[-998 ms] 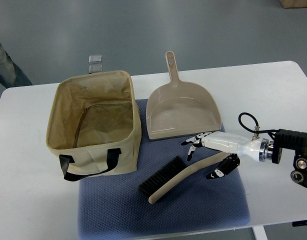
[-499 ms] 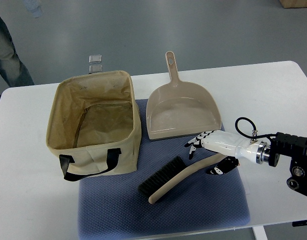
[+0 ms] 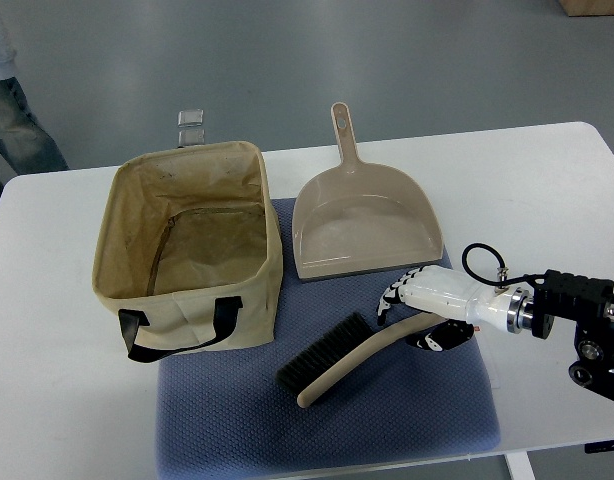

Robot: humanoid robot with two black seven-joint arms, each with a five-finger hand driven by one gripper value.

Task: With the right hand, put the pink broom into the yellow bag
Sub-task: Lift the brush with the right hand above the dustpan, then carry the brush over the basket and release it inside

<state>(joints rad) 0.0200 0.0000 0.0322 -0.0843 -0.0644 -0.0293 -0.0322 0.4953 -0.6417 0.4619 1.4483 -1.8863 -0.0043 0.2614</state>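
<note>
The pink broom [image 3: 349, 356], a pale handle with black bristles, lies slanted on the blue mat [image 3: 247, 420]. My right hand [image 3: 412, 318] reaches in from the right and straddles the far end of the handle. Its fingers [image 3: 391, 296] lie on the dustpan side and the thumb [image 3: 434, 341] on the near side, still spread around the handle and open. The yellow bag [image 3: 192, 325] stands open-topped to the left of the broom, with black handles at its front. My left arm does not show.
A beige dustpan [image 3: 362, 225] lies just behind the hand, handle pointing away. A small clear object [image 3: 191, 127] sits behind the bag. A person's leg [image 3: 17, 115] stands at the top left, off the white table [image 3: 547, 190].
My right hand has slid a little left and settled lower around the broom handle. The broom has not moved. The person at the top left has shifted.
</note>
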